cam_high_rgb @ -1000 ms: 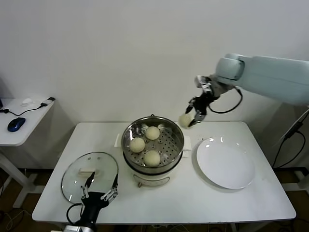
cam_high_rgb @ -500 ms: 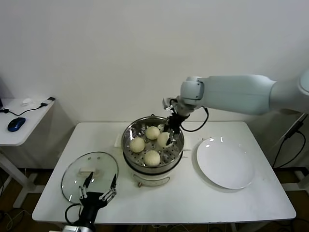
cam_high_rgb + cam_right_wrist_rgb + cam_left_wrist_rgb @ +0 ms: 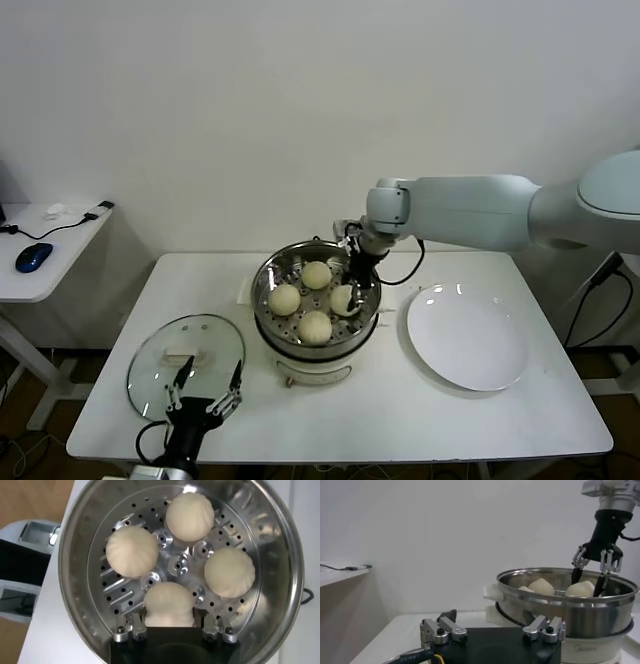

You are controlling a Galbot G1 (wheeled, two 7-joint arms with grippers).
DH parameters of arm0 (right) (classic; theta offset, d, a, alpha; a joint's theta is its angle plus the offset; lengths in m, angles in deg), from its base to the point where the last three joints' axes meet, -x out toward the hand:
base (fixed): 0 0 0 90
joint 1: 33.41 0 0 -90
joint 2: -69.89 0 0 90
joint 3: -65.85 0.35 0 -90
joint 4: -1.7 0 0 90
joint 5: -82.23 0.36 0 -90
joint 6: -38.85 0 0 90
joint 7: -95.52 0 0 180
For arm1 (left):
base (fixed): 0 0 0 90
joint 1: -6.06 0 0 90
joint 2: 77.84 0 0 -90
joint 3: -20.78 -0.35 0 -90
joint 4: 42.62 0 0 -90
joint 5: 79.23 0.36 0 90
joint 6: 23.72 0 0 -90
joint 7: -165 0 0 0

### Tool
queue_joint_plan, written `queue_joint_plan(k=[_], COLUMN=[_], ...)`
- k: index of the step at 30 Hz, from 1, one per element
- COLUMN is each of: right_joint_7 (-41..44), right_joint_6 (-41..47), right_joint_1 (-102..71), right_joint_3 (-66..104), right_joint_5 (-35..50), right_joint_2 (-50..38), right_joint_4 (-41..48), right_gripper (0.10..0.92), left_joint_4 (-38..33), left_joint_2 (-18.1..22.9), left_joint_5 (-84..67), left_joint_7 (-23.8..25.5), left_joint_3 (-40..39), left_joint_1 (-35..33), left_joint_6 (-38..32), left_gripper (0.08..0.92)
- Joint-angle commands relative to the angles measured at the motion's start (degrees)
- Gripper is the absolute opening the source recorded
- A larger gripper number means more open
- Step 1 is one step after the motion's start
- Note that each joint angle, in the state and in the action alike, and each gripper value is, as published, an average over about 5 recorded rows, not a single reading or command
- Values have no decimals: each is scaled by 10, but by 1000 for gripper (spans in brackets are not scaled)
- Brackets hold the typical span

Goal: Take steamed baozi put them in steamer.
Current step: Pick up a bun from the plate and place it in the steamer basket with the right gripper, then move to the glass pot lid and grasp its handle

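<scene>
The steel steamer [image 3: 263,283] stands mid-table, and its perforated tray [image 3: 125,587] holds several cream-white steamed baozi. Three lie free [image 3: 189,516] [image 3: 132,551] [image 3: 229,572]. The fourth baozi [image 3: 168,602] sits low on the tray at the steamer's right side. My right gripper [image 3: 347,290] reaches down into the pot, its fingers pressed against that bun's two sides. From the left wrist view the same gripper [image 3: 591,577] straddles the bun [image 3: 584,588]. My left gripper [image 3: 205,400] rests open and empty at the table's front left.
A round glass lid [image 3: 185,365] lies flat beside the left gripper. A white plate [image 3: 466,337] with nothing on it sits right of the steamer. A side table [image 3: 45,250] with a mouse stands at far left.
My right arm carried the baozi from high on the right, over the rim and down into the steamer. The bun now sits at tray level. The left arm stayed put.
</scene>
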Motion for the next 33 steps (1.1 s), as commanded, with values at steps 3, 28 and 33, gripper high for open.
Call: queue_joint_plan(k=[3,28,33], right_joint_7=[-17,-548,-577], right_joint_6=[-10,-4,-53], right_joint_1=[-15,-317,-598], right_joint_3=[24,641,865], right_joint_5=[-2,-40,-107], right_joint_2=[4,-308,-401], right_joint_4=[13,-109,-210], right_gripper=[755,823,823], left_joint_4=[-1,4,20], left_joint_2=[0,0,-7], left_joint_5=[-2,23,36], left_joint_7=[-1,-20,-27], left_joint_3=[0,5,8], left_joint_1=[0,20,33], left_joint_6=[-1,-10,-15], left_gripper=[823,823,823])
